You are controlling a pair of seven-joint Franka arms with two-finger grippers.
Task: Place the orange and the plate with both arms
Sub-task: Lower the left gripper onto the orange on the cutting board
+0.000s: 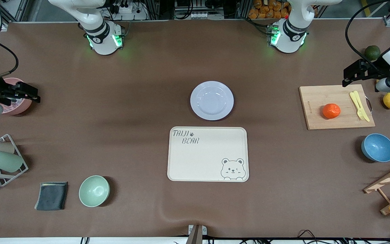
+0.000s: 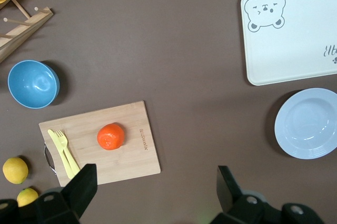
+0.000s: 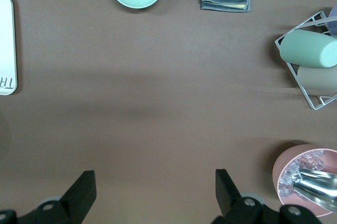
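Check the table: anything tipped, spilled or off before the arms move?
Nothing stands out. The orange sits on the cutting board beside the yellow cutlery; the plate lies flat, just farther from the camera than the tray. Left pincer and right pincer wait open at the table's ends.

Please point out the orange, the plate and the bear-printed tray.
orange [image 1: 331,110], front view, middle of the fruit
plate [image 1: 212,100], front view, centre of its shallow well
bear-printed tray [image 1: 201,159], front view, bare middle of its surface

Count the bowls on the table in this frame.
3: a green bowl beside the grey cloth, a blue bowl nearer the front camera than the cutting board, a pink bowl under the right gripper.
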